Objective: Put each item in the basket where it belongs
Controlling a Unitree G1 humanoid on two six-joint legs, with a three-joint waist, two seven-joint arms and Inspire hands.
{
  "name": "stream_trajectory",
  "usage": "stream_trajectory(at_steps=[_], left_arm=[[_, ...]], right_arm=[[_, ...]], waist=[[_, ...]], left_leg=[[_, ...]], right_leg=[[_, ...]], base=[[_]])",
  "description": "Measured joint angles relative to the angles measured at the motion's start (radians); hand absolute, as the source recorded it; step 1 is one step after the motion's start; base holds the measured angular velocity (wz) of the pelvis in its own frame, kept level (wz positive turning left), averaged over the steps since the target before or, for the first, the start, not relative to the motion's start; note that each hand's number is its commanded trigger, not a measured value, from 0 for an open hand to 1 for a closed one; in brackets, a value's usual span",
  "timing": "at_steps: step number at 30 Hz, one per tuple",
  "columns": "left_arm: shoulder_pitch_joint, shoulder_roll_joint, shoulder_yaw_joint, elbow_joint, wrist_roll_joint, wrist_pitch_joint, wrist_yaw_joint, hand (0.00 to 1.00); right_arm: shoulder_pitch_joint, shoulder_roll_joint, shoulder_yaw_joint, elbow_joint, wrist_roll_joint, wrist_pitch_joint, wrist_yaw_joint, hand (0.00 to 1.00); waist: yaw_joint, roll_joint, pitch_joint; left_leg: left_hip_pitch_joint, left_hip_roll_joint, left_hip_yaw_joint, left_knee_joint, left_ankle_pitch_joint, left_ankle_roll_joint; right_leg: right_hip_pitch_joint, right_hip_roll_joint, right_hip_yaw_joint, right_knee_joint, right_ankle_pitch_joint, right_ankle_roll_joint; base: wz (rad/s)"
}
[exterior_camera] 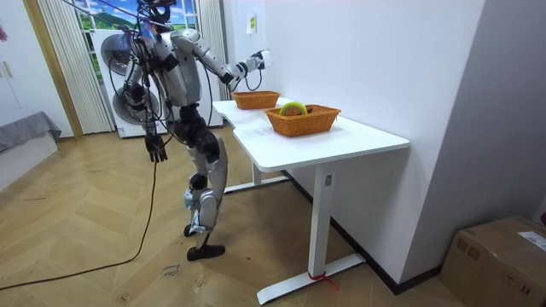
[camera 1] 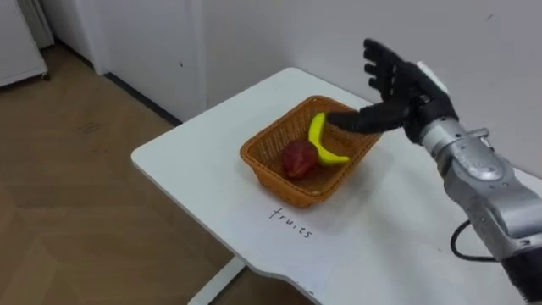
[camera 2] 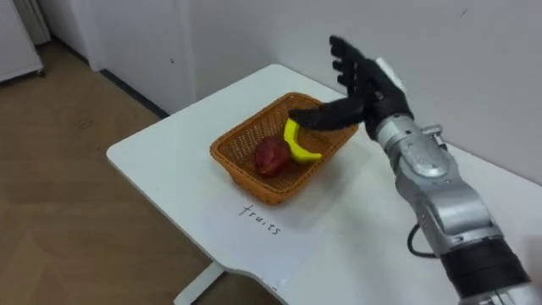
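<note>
A woven fruit basket [camera 1: 292, 193] stands on the white table [camera 1: 190, 161], with a red apple [camera 1: 298, 158] and a yellow banana [camera 1: 323, 144] inside. My right hand [camera 1: 398, 80] hovers open just above the basket's far right rim, fingers spread upward, thumb pointing at the banana, holding nothing. In the room view I stand at the table's far end, right arm stretched over that basket [exterior_camera: 255, 100]. My left hand [exterior_camera: 156, 147] hangs relaxed at my side. A second woven basket [exterior_camera: 304, 121] nearer the room camera holds a round yellow-green thing [exterior_camera: 293, 108].
A handwritten label [camera 1: 292, 222] lies on the table in front of the fruit basket. The wall runs close behind the table. Wooden floor lies to my left. A washing machine [exterior_camera: 115, 81] stands behind me and a cardboard box [exterior_camera: 499, 256] sits at the room view's right.
</note>
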Motion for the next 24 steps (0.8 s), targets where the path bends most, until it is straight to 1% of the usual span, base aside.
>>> stream_trajectory(at_steps=[1,2,3,4,5,6,7,8,9,10,11,12,13,14,15,16,17,18,19,20,21,22,23,24], left_arm=[[-0.009,-0.008,0.006,0.0,0.001,0.0,0.01,0.0],[-0.012,-0.014,0.01,0.001,0.002,0.0,0.014,0.0],[-0.029,-0.025,0.022,0.001,0.005,-0.002,0.017,0.0],[-0.044,-0.029,0.026,0.003,0.009,-0.006,0.024,0.0],[-0.051,-0.03,0.027,0.003,0.01,-0.008,0.029,0.0],[-0.056,-0.031,0.028,0.003,0.007,-0.011,0.038,0.0],[-0.056,-0.031,0.032,0.003,0.002,-0.01,0.049,0.0],[-0.066,-0.031,0.035,0.003,0.001,-0.01,0.053,0.0],[-0.072,-0.031,0.039,0.004,0.001,-0.009,0.054,0.0],[-0.077,-0.032,0.04,0.005,0.001,-0.009,0.054,0.0],[-0.083,-0.032,0.042,0.005,0.002,-0.009,0.054,0.0],[-0.088,-0.031,0.046,0.004,0.005,-0.009,0.055,0.0],[-0.095,-0.03,0.047,0.003,0.01,-0.009,0.057,0.0],[-0.106,-0.03,0.047,0.003,0.01,-0.009,0.059,0.0],[-0.114,-0.03,0.047,0.003,0.009,-0.01,0.06,0.0],[-0.116,-0.028,0.047,0.003,0.009,-0.011,0.061,0.0],[-0.116,-0.027,0.047,0.004,0.01,-0.011,0.061,0.0],[-0.122,-0.027,0.046,0.004,0.01,-0.011,0.067,0.0],[-0.128,-0.028,0.046,0.01,0.01,-0.014,0.075,0.0],[-0.13,-0.029,0.046,0.014,0.01,-0.018,0.081,0.0],[-0.135,-0.033,0.045,0.026,0.01,-0.023,0.092,0.0],[-0.139,-0.038,0.045,0.033,0.01,-0.024,0.1,0.0],[-0.141,-0.038,0.045,0.034,0.01,-0.024,0.101,0.0],[-0.141,-0.037,0.047,0.034,0.01,-0.024,0.103,0.0]], right_arm=[[0.0,0.0,-0.025,-0.008,0.035,-0.001,-0.02,0.0],[0.0,0.0,-0.042,-0.009,0.049,-0.001,-0.031,0.0],[0.0,0.0,-0.074,-0.01,0.06,-0.001,-0.053,0.0],[0.0,0.0,-0.103,-0.01,0.058,-0.001,-0.072,0.0],[0.0,0.0,-0.118,-0.01,0.058,-0.001,-0.079,0.0],[0.0,0.0,-0.139,-0.01,0.059,-0.002,-0.099,0.0],[0.0,-0.001,-0.155,-0.011,0.059,-0.002,-0.114,0.0],[0.0,-0.001,-0.166,-0.013,0.059,-0.003,-0.121,0.0],[0.0,-0.001,-0.196,-0.013,0.061,-0.003,-0.133,0.0],[0.0,-0.001,-0.223,-0.013,0.071,-0.004,-0.157,0.0],[0.0,-0.002,-0.236,-0.013,0.08,-0.004,-0.17,0.0],[0.001,-0.002,-0.256,-0.012,0.097,-0.004,-0.194,0.0],[0.001,-0.003,-0.274,-0.014,0.102,-0.005,-0.207,0.0],[0.001,-0.007,-0.281,-0.015,0.11,-0.006,-0.214,0.0],[0.001,-0.018,-0.289,-0.016,0.134,-0.006,-0.229,0.0],[0.002,-0.021,-0.298,-0.016,0.151,-0.006,-0.242,0.0],[0.006,-0.021,-0.304,-0.017,0.154,-0.006,-0.249,0.0],[0.011,-0.022,-0.322,-0.017,0.17,-0.006,-0.264,0.0],[0.014,-0.022,-0.346,-0.018,0.185,-0.006,-0.282,0.0],[0.014,-0.023,-0.358,-0.018,0.196,-0.007,-0.291,0.0],[0.021,-0.031,-0.379,-0.018,0.215,-0.013,-0.307,0.0],[0.038,-0.039,-0.403,-0.018,0.22,-0.024,-0.321,0.0],[0.046,-0.039,-0.417,-0.019,0.222,-0.027,-0.327,0.0],[0.059,-0.042,-0.444,-0.018,0.231,-0.029,-0.341,0.0]], waist=[[-0.019,0.002,0.0011],[-0.026,0.005,0.0021],[-0.042,0.007,0.0024],[-0.059,0.009,0.0018],[-0.065,0.011,0.0032],[-0.078,0.014,0.0046],[-0.1,0.015,0.0032],[-0.117,0.014,0.0031],[-0.141,0.015,0.0031],[-0.15,0.014,0.0005],[-0.154,0.013,-0.0001],[-0.169,0.016,0.0006],[-0.179,0.01,-0.0011],[-0.187,0.012,-0.002],[-0.201,0.013,-0.0039],[-0.204,0.007,-0.0005],[-0.209,0.004,-0.0015],[-0.231,-0.001,-0.0041],[-0.248,-0.005,-0.0048],[-0.257,-0.006,-0.0045],[-0.267,-0.006,-0.0047],[-0.273,-0.003,-0.004],[-0.277,-0.004,-0.0045],[-0.286,-0.001,-0.0029]], left_leg=[[-0.001,0.001,0.005,0.004,-0.002,0.003],[-0.001,0.002,0.01,0.005,-0.003,0.004],[0.0,0.004,0.02,0.0,-0.003,0.005],[0.002,0.011,0.041,-0.005,-0.003,0.006],[0.005,0.014,0.047,-0.008,-0.002,0.006],[0.012,0.021,0.064,-0.016,-0.003,0.007],[0.015,0.026,0.076,-0.023,-0.003,0.007],[0.014,0.027,0.08,-0.023,-0.003,0.007],[0.014,0.03,0.089,-0.028,-0.003,0.007],[0.016,0.033,0.1,-0.034,-0.003,0.008],[0.021,0.036,0.112,-0.041,-0.002,0.008],[0.029,0.044,0.132,-0.049,-0.002,0.007],[0.03,0.048,0.15,-0.06,-0.001,0.006],[0.031,0.051,0.158,-0.063,-0.001,0.006],[0.034,0.061,0.184,-0.069,0.0,0.005],[0.045,0.066,0.203,-0.079,0.002,0.001],[0.049,0.068,0.21,-0.083,0.003,0.0],[0.048,0.075,0.225,-0.087,0.002,-0.001],[0.048,0.079,0.233,-0.087,0.001,-0.003],[0.049,0.079,0.236,-0.088,0.001,-0.004],[0.058,0.08,0.25,-0.093,0.0,-0.005],[0.066,0.085,0.263,-0.098,-0.003,-0.008],[0.067,0.088,0.268,-0.101,-0.004,-0.009],[0.074,0.095,0.285,-0.111,-0.004,-0.01]], right_leg=[[-0.001,0.001,0.009,0.0,0.004,0.002],[-0.002,0.002,0.013,0.0,0.006,0.002],[-0.007,0.001,0.017,0.0,0.01,0.003],[-0.017,0.002,0.027,-0.001,0.015,0.002],[-0.02,0.004,0.036,-0.002,0.019,0.001],[-0.022,0.009,0.058,-0.006,0.025,-0.001],[-0.023,0.014,0.073,-0.014,0.031,-0.001],[-0.024,0.015,0.076,-0.019,0.033,-0.002],[-0.03,0.018,0.087,-0.02,0.037,-0.002],[-0.038,0.02,0.105,-0.02,0.04,-0.004],[-0.042,0.022,0.116,-0.021,0.042,-0.004],[-0.044,0.029,0.134,-0.031,0.051,-0.006],[-0.055,0.032,0.148,-0.036,0.054,-0.008],[-0.06,0.035,0.159,-0.036,0.056,-0.009],[-0.073,0.043,0.184,-0.039,0.063,-0.012],[-0.076,0.05,0.204,-0.046,0.07,-0.015],[-0.077,0.053,0.213,-0.051,0.071,-0.016],[-0.078,0.06,0.227,-0.056,0.077,-0.017],[-0.078,0.064,0.237,-0.057,0.081,-0.018],[-0.078,0.065,0.239,-0.058,0.081,-0.018],[-0.08,0.067,0.251,-0.06,0.081,-0.019],[-0.081,0.072,0.267,-0.071,0.085,-0.023],[-0.081,0.075,0.272,-0.074,0.087,-0.023],[-0.087,0.082,0.283,-0.075,0.093,-0.025]], base=[[-0.21],[-0.17],[-0.22],[-0.26],[-0.41],[-0.48],[-0.44],[-0.29],[-0.3],[-0.35],[-0.5],[-0.51],[-0.49],[-0.5],[-0.54],[-0.57],[-0.46],[-0.32],[-0.24],[-0.2],[-0.34],[-0.39],[-0.42],[-0.37]])
